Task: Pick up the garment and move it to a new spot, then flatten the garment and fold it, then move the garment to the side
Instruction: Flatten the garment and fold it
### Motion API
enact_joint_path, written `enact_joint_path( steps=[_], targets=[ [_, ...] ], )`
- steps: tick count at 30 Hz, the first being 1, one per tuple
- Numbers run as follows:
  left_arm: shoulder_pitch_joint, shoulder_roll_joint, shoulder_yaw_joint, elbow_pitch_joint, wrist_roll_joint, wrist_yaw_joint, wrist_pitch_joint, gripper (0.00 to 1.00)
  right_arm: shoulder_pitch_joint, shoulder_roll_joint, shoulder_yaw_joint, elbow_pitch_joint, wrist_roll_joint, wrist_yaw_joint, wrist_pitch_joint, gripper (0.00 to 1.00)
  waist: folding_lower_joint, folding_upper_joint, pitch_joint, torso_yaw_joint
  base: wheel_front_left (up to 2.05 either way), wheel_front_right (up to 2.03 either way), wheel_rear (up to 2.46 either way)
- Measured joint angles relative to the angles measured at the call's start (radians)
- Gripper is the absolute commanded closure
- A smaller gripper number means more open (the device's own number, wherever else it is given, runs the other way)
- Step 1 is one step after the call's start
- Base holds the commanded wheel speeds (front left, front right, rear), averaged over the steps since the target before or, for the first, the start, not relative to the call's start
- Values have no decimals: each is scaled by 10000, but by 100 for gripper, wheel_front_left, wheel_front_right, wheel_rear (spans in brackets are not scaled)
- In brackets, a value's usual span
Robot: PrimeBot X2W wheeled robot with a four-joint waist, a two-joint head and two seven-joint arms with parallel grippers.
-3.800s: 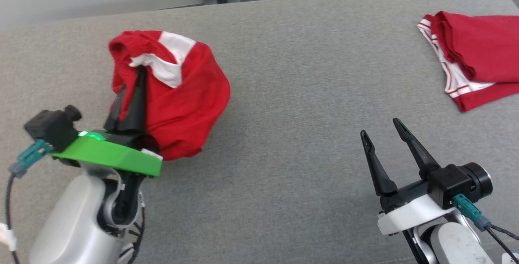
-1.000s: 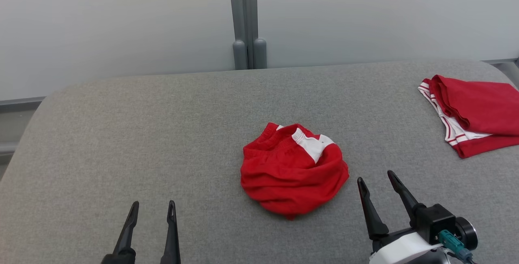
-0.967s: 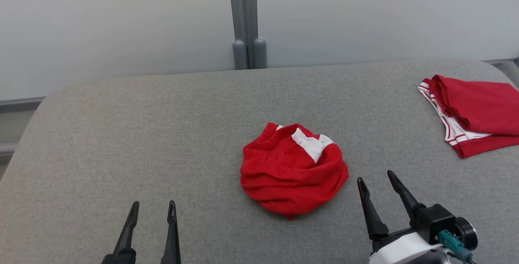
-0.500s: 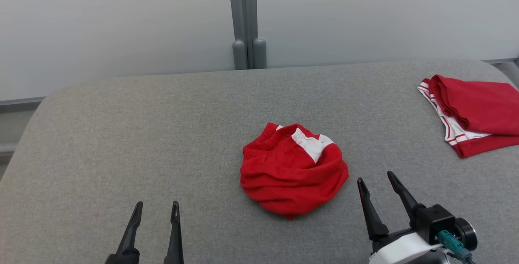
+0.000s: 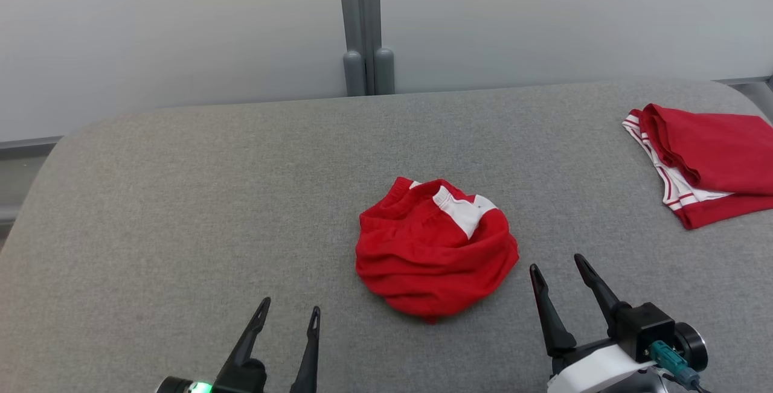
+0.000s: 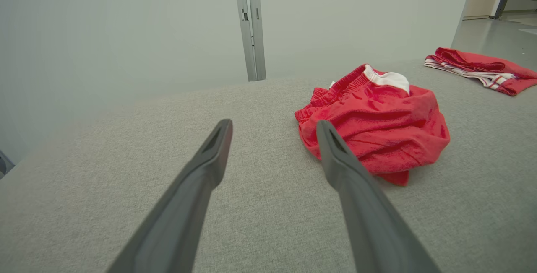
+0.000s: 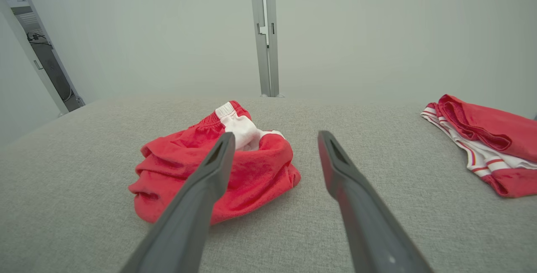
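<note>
A grey fabric-covered surface (image 5: 181, 200) with rounded corners runs across the head view. Behind it stand pale wall panels joined by a grey post (image 5: 360, 25) at 12 o'clock.

The garment (image 5: 435, 248) lies near the middle of the surface as a crumpled red mound. Its gathered elastic waistband sits along the heap's far edge. A white panel shows at about 1 o'clock on the heap. Soft creases cross the near half, and a small tip of cloth sticks out at 6 o'clock. A second red garment with white striped trim (image 5: 706, 151) lies folded well apart, at about 2 o'clock from the mound.

The left gripper (image 5: 290, 308) is low at about 7 o'clock from the garment. Its fingers lean toward 1 o'clock and are parted, with grey cloth showing between them. A green light (image 5: 199, 387) glows at its wrist.

The right gripper (image 5: 557, 265) sits just beside the mound at about 4 o'clock. Its fingers lean toward 11 o'clock and are spread wide above the surface. Behind them are a white housing and a black camera with a teal plug (image 5: 664, 357).
</note>
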Motion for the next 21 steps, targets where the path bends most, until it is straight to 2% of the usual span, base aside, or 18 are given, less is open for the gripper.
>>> enact_joint_path(
  steps=[10,15,21],
  targets=[
    [-3345,-8,-1526,2378,194,-844,270,0,-547,-56,84,40,15,2,0,0,0,0,728,-430,0,0,0],
    [-5081,67,-2332,2796,-188,-917,849,0,-876,-94,-33,-42,-33,0,0,0,0,0,1364,-683,0,0,0],
    [-6582,493,-3486,3250,-1262,-949,1680,0,-1294,-77,21,-58,-10,0,0,0,0,0,2096,-1032,0,0,0]
  ],
)
